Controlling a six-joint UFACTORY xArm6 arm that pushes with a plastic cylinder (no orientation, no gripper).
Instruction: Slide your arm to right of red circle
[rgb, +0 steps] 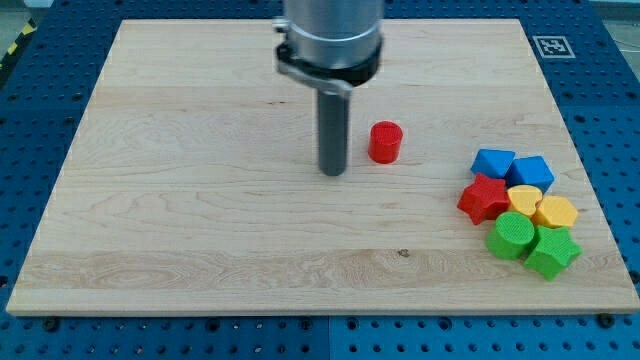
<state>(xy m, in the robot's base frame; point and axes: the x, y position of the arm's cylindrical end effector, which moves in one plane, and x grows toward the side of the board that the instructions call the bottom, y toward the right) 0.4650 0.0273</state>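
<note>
Nearest the view's bottom, at the right of the wooden tabletop, a green star and a green cylinder are seen, then two yellow blocks, a red star and two blue blocks. Farther up, the red circle stands alone, well apart from them. My tip is placed just beside it, on the view's left. No claw is fitted.

Red circle, red star, two blue, two yellow, two green blocks, pale wooden board.
</note>
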